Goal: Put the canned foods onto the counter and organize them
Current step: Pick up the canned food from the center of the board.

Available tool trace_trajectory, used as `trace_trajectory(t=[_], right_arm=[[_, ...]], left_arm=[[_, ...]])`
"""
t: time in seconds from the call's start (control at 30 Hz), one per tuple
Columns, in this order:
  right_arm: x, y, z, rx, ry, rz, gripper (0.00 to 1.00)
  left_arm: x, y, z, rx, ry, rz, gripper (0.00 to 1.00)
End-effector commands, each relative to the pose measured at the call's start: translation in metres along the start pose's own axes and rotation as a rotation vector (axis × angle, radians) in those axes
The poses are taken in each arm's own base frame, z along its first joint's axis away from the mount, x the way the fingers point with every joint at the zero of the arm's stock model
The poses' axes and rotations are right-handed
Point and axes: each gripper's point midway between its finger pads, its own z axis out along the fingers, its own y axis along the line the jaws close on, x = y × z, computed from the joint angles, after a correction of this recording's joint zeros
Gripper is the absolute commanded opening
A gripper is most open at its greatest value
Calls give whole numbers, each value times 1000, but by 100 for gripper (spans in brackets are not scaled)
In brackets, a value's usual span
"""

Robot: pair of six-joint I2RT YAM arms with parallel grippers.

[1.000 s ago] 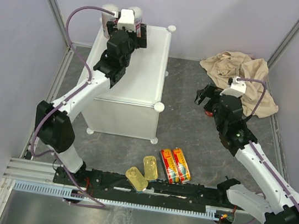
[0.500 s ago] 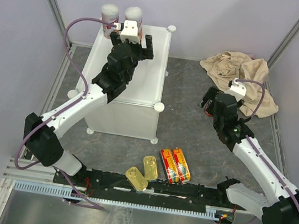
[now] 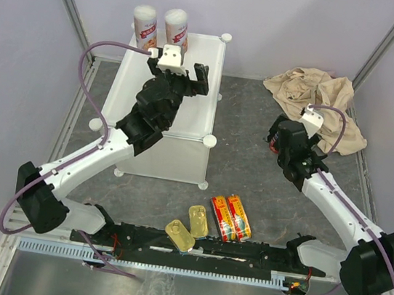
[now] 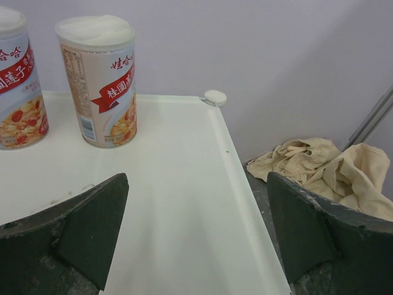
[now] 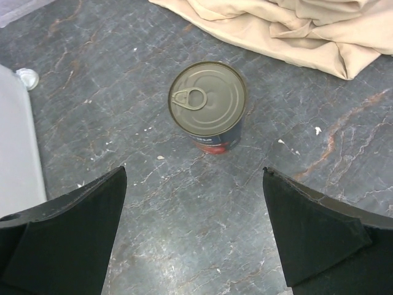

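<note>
Two white-and-red cans (image 4: pixel 98 80) upright, one dark pull-tab can (image 5: pixel 208 104)

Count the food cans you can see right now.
7. Two white-and-red cans stand at the counter's far edge; two gold tins and two red-yellow tins lie near the arm bases; one dark can stands before the right gripper. More could hide under the cloth.

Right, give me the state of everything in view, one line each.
counter: standing, two cans on top
white-and-red cans: upright, side by side at its back-left corner
dark can: upright on the table, unopened
red-yellow tins: lying flat, side by side
gold tins: lying flat
cloth: crumpled
left fingers: open, empty, above the counter
right fingers: open, empty, above the dark can
</note>
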Motion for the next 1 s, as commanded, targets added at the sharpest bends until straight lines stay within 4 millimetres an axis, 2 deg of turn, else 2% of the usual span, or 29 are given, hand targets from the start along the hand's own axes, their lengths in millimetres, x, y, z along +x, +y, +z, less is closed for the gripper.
trace_trajectory(t=[0.0,0.37,0.77,0.97], right_arm=[[-6,-10,10,55,-23,36,99],[15,-31,38,132,54,17,99],[27,-21,65,109,96,-52,100],[30,-22,78,133,98,-66,99]], left_arm=[[-29,-9,-13,19,-78,-111,100],[-17,-36,-24,92,-48,-113,100],[-16,-46,-29,129,-63,-152,100],[-9,-49,-28,133,-61,-159,100]])
